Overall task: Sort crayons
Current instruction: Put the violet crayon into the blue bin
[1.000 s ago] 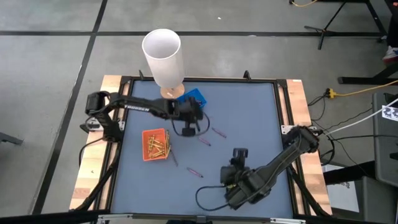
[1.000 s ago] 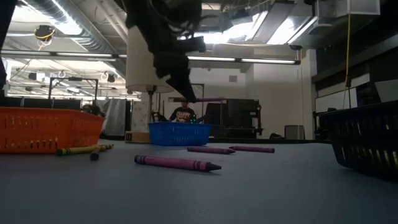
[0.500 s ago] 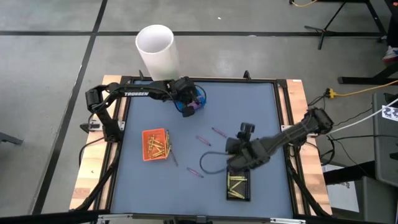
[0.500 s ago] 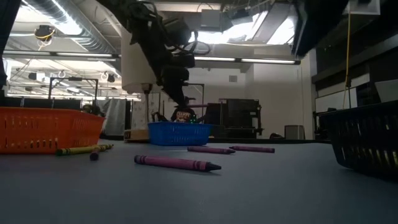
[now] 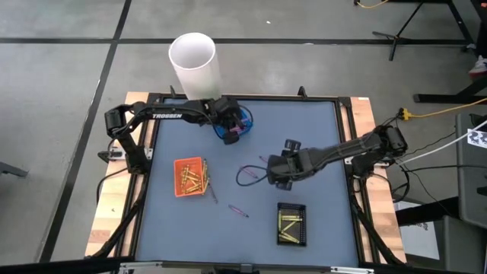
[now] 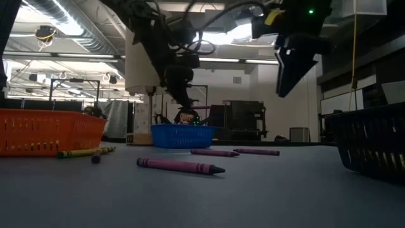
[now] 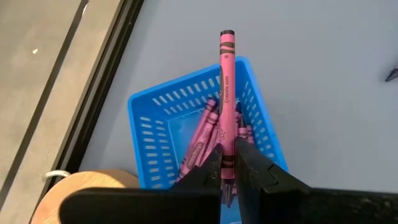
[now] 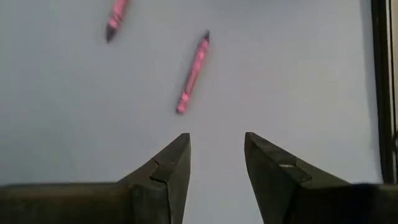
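Observation:
My left gripper (image 5: 232, 131) hangs over the blue tray (image 7: 149, 124) at the table's far left. It is shut on a pink crayon (image 7: 227, 81). Several pink crayons lie in that tray. My right gripper (image 5: 272, 173) is open and empty above the middle of the table; its fingertips (image 8: 216, 140) stand just short of a pink crayon (image 8: 193, 73) lying flat on the mat. Another pink crayon (image 8: 116, 15) lies beyond it, and a third (image 5: 238, 211) lies nearer the front. Both grippers show in the low view, the left (image 6: 186, 101) and the right (image 6: 291, 69). My left gripper pinches the pink crayon between its two fingers near one end (image 7: 227, 152). The rest of the crayon sticks out to one side, across the fingers. The crayon is lifted clear, above the blue tray.
An orange tray (image 5: 189, 176) with gold crayons stands at the left, with a few loose crayons (image 5: 208, 185) beside it. A black tray (image 5: 291, 224) with yellow crayons stands near the front right. A tall white cylinder (image 5: 195, 65) stands at the far left edge.
My left gripper has carried the pink crayon toward the far edge, over the blue tray, and held there. My right gripper has gone from over the black tray toward the far edge and left, to the loose pink crayons, uncovering the black tray.

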Action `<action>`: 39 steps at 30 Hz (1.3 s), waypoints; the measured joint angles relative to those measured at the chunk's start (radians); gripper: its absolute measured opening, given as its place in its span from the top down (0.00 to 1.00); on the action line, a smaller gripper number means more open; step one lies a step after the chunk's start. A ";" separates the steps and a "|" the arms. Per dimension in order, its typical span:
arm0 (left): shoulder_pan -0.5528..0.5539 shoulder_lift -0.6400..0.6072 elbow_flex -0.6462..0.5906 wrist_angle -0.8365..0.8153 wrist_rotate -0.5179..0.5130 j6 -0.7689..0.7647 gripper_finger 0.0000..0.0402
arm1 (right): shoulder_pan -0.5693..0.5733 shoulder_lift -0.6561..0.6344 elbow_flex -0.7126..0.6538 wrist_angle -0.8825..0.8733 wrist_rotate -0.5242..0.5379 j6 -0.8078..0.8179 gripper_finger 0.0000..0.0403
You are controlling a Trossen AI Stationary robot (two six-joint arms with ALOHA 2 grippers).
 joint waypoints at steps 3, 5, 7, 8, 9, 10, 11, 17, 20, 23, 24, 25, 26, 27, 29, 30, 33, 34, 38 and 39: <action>-0.008 0.000 0.000 0.000 -0.006 0.000 0.98 | -0.020 0.000 0.000 0.045 -0.001 -0.042 0.63; -0.009 0.000 0.000 0.000 -0.011 0.000 0.98 | -0.035 0.000 0.000 0.075 -0.001 -0.065 0.63; -0.010 0.000 0.000 -0.001 -0.012 -0.001 0.97 | -0.053 0.000 0.000 0.087 -0.001 -0.080 0.63; -0.010 0.000 0.000 -0.001 -0.012 -0.001 0.96 | -0.062 0.000 0.000 0.097 -0.001 -0.082 0.63; -0.010 0.000 0.000 -0.001 -0.012 -0.004 0.94 | -0.071 0.000 0.000 0.105 0.000 -0.083 0.63; -0.010 0.000 0.000 -0.001 -0.015 -0.013 0.91 | -0.080 0.000 0.000 0.105 0.000 -0.084 0.63; -0.010 0.000 0.000 0.000 -0.022 -0.020 0.89 | -0.088 0.000 0.000 0.105 -0.001 -0.084 0.63; -0.011 0.000 0.000 0.000 -0.045 -0.026 0.76 | -0.129 0.000 0.000 0.105 0.000 -0.105 0.63; -0.017 0.000 0.000 0.000 -0.037 -0.050 0.73 | -0.145 0.000 0.000 0.110 -0.001 -0.106 0.63; -0.028 0.000 0.000 0.004 0.010 -0.054 0.72 | -0.153 0.000 0.000 0.131 -0.001 -0.106 0.63; -0.033 0.000 0.000 0.005 0.031 -0.054 0.71 | -0.153 0.000 0.000 0.135 -0.002 -0.107 0.63; -0.041 0.000 0.000 0.007 0.054 -0.053 0.72 | -0.159 0.001 0.000 0.138 -0.001 -0.107 0.63; -0.048 0.000 0.000 0.006 0.076 -0.053 0.72 | -0.159 0.001 0.000 0.139 -0.001 -0.109 0.63; -0.056 0.000 0.000 0.002 0.097 -0.053 0.72 | -0.159 0.001 0.000 0.139 -0.001 -0.111 0.63; -0.073 0.000 0.000 -0.003 0.135 -0.053 0.73 | -0.159 0.001 0.000 0.139 -0.001 -0.111 0.63; -0.084 -0.001 0.000 -0.003 0.152 -0.053 0.74 | -0.159 0.001 0.000 0.139 -0.001 -0.111 0.63; -0.118 -0.017 0.000 -0.007 0.181 -0.053 0.75 | -0.159 0.002 0.000 0.139 -0.001 -0.131 0.63; -0.131 -0.028 0.000 -0.011 0.181 -0.053 0.75 | -0.159 0.002 -0.003 0.144 -0.001 -0.141 0.63; -0.177 -0.088 0.000 -0.096 0.180 -0.036 0.75 | -0.164 0.002 -0.070 0.161 0.001 -0.158 0.63; -0.185 -0.111 0.000 -0.123 0.181 -0.034 0.75 | -0.165 0.000 -0.094 0.168 -0.002 -0.154 0.63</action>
